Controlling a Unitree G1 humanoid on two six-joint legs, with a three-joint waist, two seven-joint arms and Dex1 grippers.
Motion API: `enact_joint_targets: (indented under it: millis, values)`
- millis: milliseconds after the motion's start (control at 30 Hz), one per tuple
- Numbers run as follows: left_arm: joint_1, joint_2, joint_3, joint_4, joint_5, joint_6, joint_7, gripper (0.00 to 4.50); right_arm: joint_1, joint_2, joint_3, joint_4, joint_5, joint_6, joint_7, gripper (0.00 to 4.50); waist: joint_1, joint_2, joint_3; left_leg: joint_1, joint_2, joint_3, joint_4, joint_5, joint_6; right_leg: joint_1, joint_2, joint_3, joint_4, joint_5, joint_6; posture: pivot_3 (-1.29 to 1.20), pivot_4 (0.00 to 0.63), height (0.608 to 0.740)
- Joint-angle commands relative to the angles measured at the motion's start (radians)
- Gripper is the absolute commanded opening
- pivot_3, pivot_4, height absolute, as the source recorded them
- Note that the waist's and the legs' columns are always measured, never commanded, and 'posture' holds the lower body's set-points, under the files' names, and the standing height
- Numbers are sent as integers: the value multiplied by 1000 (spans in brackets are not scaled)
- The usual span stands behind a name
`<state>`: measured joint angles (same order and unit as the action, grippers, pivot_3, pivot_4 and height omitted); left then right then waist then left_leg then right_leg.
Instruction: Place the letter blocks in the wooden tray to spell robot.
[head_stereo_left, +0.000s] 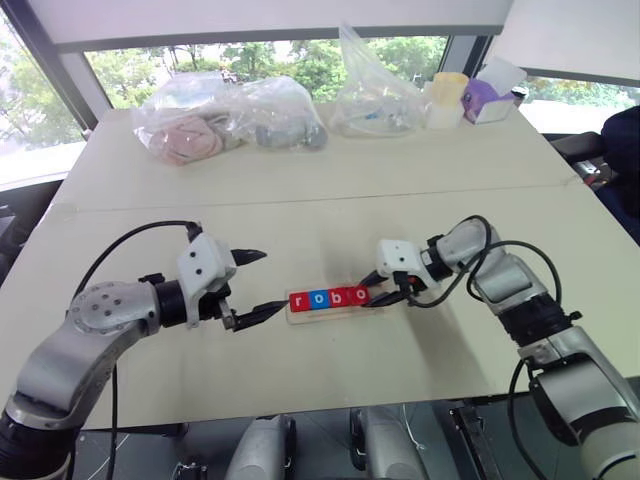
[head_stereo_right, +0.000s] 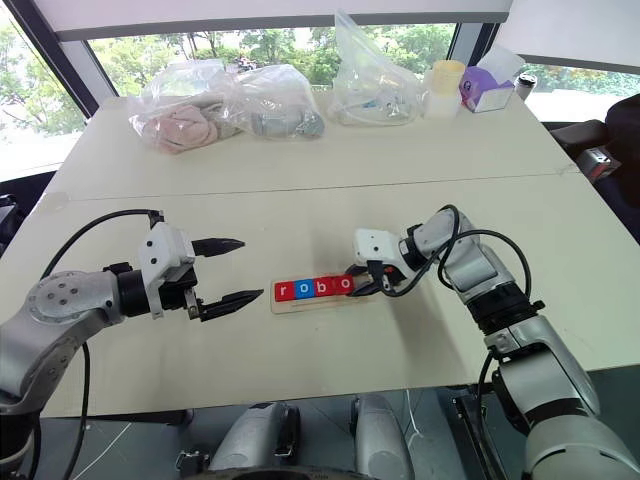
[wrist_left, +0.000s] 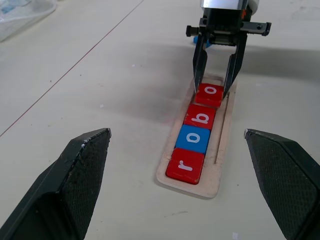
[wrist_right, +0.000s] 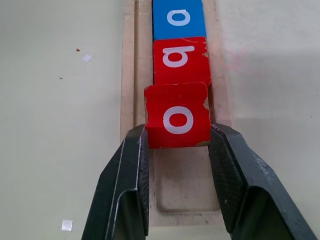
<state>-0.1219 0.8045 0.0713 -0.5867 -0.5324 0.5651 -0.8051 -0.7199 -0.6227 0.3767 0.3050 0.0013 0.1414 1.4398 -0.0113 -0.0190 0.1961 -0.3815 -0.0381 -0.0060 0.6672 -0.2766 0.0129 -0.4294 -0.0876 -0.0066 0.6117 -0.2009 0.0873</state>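
Red "o" block is sitting pinched between the right gripper jaws, over the wooden tray beside "r", "o", "b"; left gripper jaws are standing spread, nearby.

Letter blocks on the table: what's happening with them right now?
The right gripper is shut on a red square "o" block, setting it fourth in the pale wooden tray after the red "r", blue "o" and red "b". The last slot is empty. The left gripper hovers open beside the tray.
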Motion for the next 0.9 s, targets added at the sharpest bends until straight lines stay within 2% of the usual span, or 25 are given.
enact_joint_targets:
  millis: [33,667,900]
  values:
    - [-1,6,25,-30,-4,-6,1,4500,-33,1,-11,-11,0,-16,-3,1111,0,0,0,0,0,0,0,0,0,0,0,0,0,0,0,0,150,725]
    - [-11,-1,16,-22,-1,-12,3,4500,-45,-2,-14,-9,-3,-5,15,1111,0,0,0,-1,0,0,0,0,0,-1,0,0,0,0,0,0,150,725]
    - [-15,-2,14,-18,1,-12,4,4500,-46,0,-19,-25,1,10,14,4460,0,0,0,-2,0,0,0,0,0,-2,0,0,0,0,0,0,150,725]
